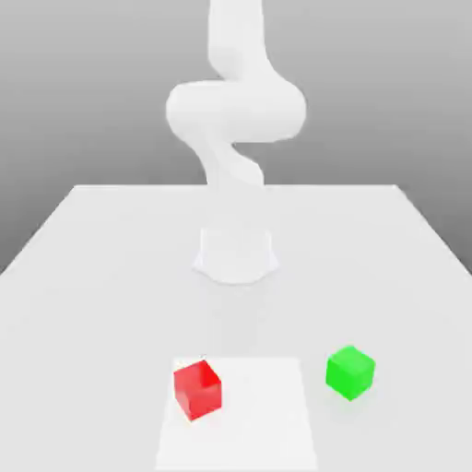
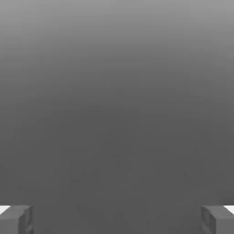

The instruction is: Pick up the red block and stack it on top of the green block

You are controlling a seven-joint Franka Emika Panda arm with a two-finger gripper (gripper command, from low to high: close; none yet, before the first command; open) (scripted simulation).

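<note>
1. While the red block sits untouched on the worktop, at about 7 o'clock from the arm's base in the exterior view, nothing of the task is done yet.
2. The green block rests at about 5 o'clock from the base, well apart from the red block.
3. The hand is spread wide and holds nothing; its fingertips frame only grey background in the hand view.
4. Risk: neither cube lies between the fingers, so a descent begun off-centre could nudge the red block aside.
5. Risk: the red block sits turned on the worktop; fingers closing on its corners rather than its flat faces could let it twist or slip.
6. Risk: releasing it off-centre over the green block could topple the stack.
</note>
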